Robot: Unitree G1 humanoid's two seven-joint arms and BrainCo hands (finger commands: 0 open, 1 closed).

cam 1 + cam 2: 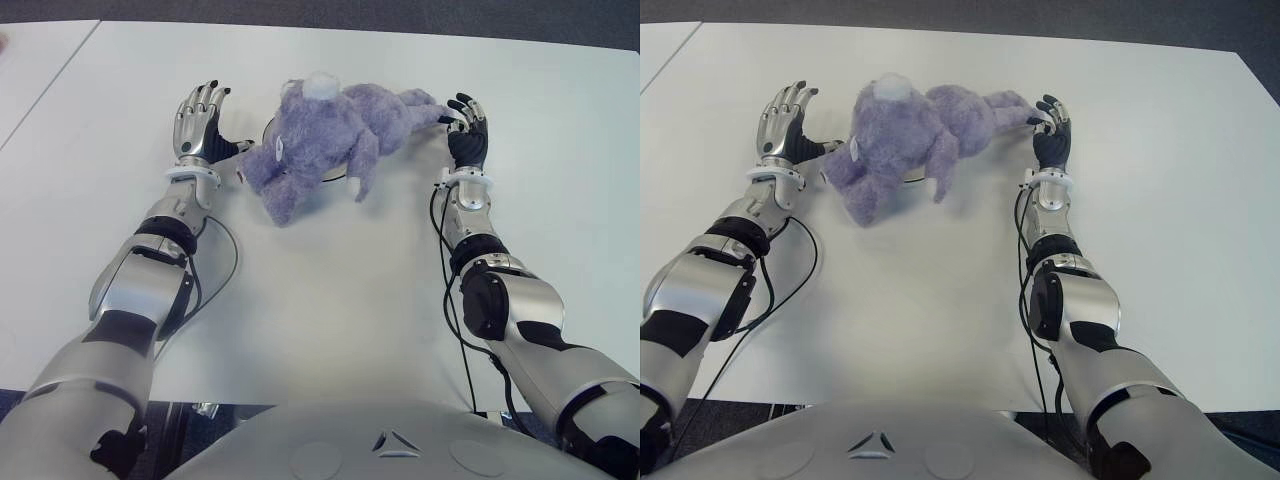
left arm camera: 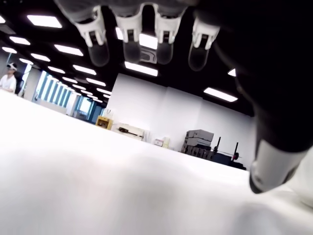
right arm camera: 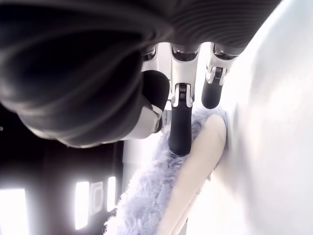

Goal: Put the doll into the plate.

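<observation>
Left eye view: doll [image 1: 325, 140] lies over the plate [image 1: 270, 128]; left robot hand [image 1: 201, 122] spread beside it, right robot hand [image 1: 466, 128] spread, fingertips at its foot.

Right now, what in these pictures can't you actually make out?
- The plate: eye views show only slivers of its rim; the doll covers the rest.
- Whether the right hand grips the doll's foot: the right wrist view leaves this unclear.
- Left hand: open beside the doll; contact can't be judged.
</observation>
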